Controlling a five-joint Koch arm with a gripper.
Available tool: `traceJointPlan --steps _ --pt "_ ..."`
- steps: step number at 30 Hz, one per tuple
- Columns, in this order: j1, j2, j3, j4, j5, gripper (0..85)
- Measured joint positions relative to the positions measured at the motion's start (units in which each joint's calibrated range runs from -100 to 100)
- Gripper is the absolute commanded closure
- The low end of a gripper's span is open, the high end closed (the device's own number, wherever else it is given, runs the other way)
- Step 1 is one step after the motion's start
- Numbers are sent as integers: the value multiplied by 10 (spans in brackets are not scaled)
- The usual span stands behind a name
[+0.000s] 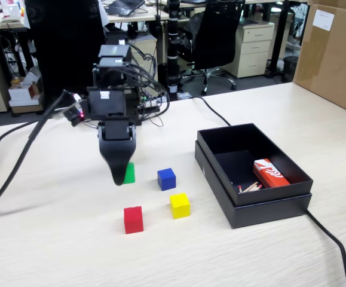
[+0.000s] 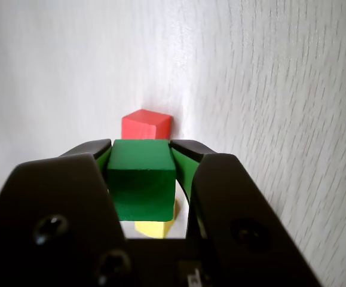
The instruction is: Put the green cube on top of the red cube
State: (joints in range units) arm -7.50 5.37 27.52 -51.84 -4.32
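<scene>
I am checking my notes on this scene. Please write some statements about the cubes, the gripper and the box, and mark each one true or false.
1. The gripper holds the green cube between its jaws. True.
2. The green cube already rests on the red cube. False: the red cube stands alone on the table.
3. The blue cube lies inside the black box. False: it is on the table, left of the box in the fixed view.
4. The yellow cube stands between the red cube and the box. True.
</scene>
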Motion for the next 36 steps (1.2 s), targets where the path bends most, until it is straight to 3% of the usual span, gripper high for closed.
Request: traceJointPlan --steps 7,21,22,29,33,36 --pt "2 122 80 0 1 847" --pt "11 170 120 0 11 839" --pt "10 170 120 1 11 626" --pt "10 173 120 0 8 476" --pt "10 173 120 0 8 458" --pt "10 173 120 1 6 390"
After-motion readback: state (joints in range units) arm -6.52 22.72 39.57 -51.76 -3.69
